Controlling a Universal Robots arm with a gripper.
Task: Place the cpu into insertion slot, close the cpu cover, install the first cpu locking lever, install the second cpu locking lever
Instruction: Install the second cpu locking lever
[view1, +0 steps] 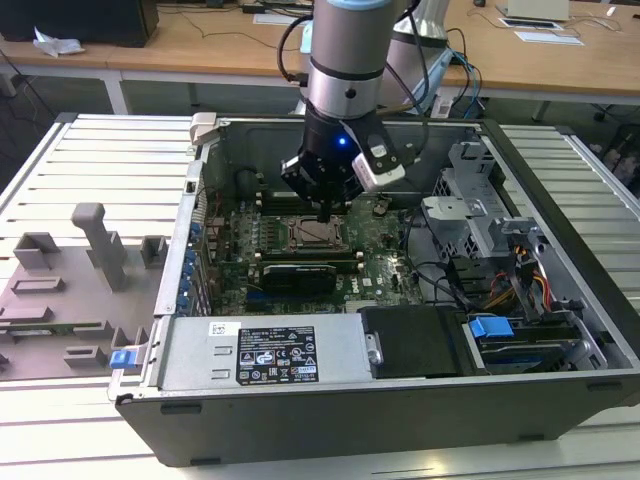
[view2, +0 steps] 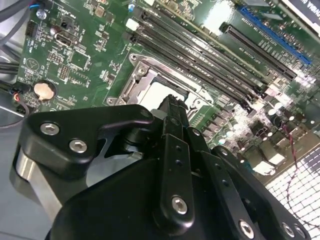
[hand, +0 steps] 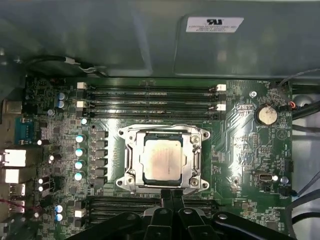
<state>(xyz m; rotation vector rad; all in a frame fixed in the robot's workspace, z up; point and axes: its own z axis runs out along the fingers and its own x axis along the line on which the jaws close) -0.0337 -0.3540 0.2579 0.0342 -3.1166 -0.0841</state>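
The cpu (hand: 162, 159), a pale silvery square chip, lies flat in the insertion slot (hand: 131, 176) on the green motherboard. The cpu cover (hand: 131, 150), a grey metal frame, lies down around the chip, which shows through its window. My gripper (hand: 172, 194) is shut with its black fingers pressed together and nothing between them. It hangs just above the socket's edge, beside the memory slots. In the second wrist view the fingertips (view2: 172, 105) stand in front of the cpu (view2: 152, 92). In the exterior view the gripper (view1: 322, 210) hovers over the socket (view1: 312, 233) inside the open computer case.
Long black memory slots (hand: 150, 92) flank the socket on two sides. The case walls (view1: 190, 215), a power supply box (view1: 265, 352), a drive cage (view1: 490, 225) and loose cables (view1: 430, 270) close in around the board. Grey fixtures (view1: 95, 245) stand on the table at the exterior view's left.
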